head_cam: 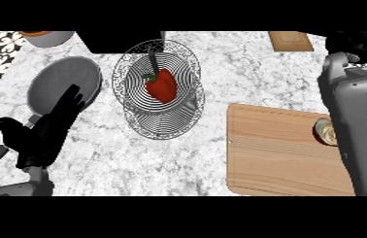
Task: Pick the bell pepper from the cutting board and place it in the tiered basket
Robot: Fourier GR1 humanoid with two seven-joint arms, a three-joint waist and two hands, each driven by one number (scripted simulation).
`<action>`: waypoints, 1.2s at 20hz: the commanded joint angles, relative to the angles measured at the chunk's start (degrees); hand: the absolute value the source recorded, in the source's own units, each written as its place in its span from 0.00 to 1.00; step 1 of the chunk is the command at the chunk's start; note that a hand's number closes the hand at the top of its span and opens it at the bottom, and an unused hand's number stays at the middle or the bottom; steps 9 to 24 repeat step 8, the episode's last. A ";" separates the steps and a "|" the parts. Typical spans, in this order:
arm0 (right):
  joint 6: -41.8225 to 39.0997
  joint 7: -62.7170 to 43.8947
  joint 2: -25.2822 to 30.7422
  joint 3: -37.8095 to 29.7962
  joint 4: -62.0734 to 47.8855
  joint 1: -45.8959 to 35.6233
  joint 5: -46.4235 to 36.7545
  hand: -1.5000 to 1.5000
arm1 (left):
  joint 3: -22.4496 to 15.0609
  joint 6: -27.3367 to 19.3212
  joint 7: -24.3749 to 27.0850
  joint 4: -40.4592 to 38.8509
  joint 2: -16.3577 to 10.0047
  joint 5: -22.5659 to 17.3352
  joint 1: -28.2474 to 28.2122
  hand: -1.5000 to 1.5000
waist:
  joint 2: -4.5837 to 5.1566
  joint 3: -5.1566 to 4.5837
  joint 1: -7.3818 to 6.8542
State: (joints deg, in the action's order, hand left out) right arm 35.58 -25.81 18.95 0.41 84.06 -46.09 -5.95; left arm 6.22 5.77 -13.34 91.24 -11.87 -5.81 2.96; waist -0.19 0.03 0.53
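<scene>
Looking down, you find the red bell pepper point(162, 85) inside the round wire tiered basket point(138, 121), left of the light wooden cutting board point(279, 157). Your black left hand point(49, 130) rests open beside the grey round plate point(57, 79). Your right hand point(350, 40) is at the right edge, and you cannot tell whether it is open or closed.

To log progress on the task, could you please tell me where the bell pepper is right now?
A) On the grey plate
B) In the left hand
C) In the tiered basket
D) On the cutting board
C: the red bell pepper lies inside the wire tiered basket, well apart from the cutting board.
</scene>
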 commanded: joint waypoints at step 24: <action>-18.14 4.58 13.61 -17.58 9.48 15.55 15.31 0.00 | 0.56 -0.56 -0.34 -0.52 0.24 1.00 1.96 0.50 | 0.07 0.00 0.04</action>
